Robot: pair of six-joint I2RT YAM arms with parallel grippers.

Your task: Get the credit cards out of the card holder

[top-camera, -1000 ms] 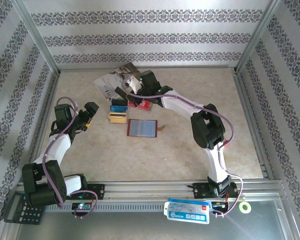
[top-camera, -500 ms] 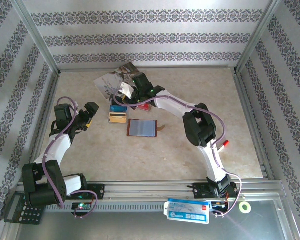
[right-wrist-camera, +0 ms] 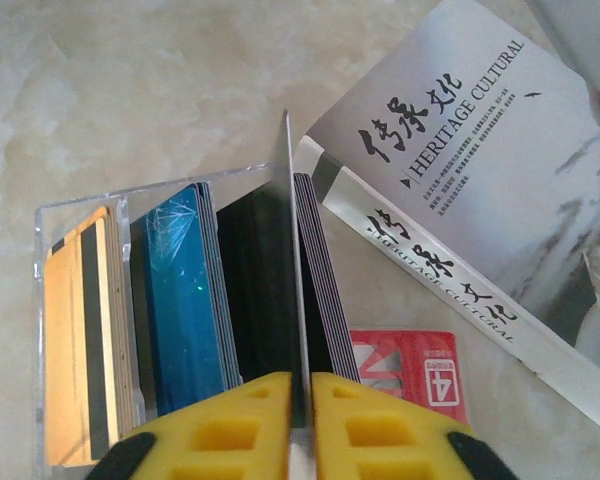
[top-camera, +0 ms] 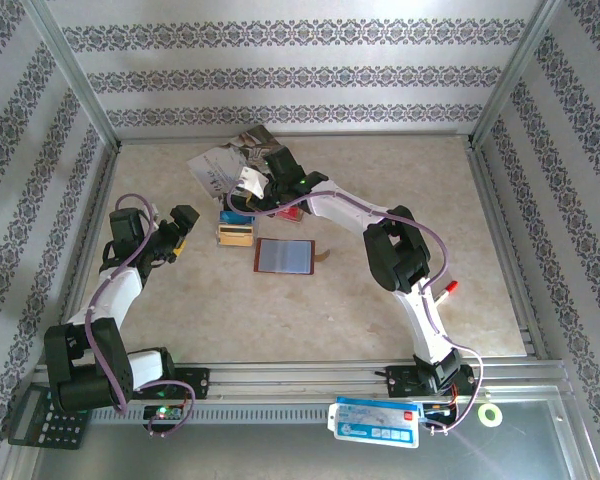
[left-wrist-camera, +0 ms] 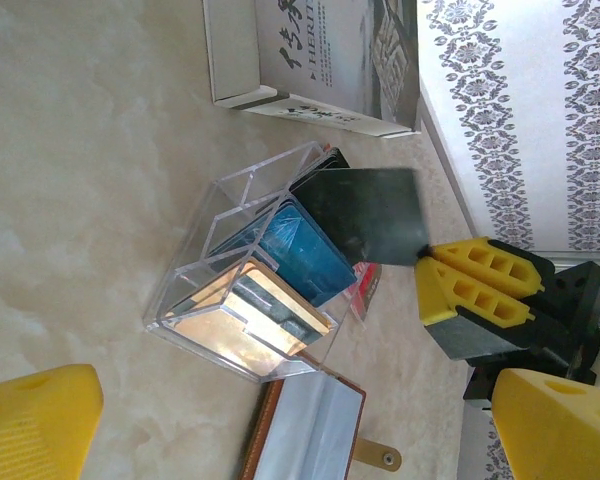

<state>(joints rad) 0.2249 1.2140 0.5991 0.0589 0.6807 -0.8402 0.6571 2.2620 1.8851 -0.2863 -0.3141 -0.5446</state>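
Credit card pinched edge-on in right hand, dark face visible; left hand wide open.

Left arm: based near left, elbow raised, forearm angled toward far right. Left gripper: hovering, jaws spread wide, nothing between them. Right arm: based near right, elbow bent high at mid-table, forearm stretched far and left. Right gripper: tipped downward, yellow fingers pressed in on both faces of a thin dark card, pinched at one edge. Grippers well apart, left one nearer and further left than right one.
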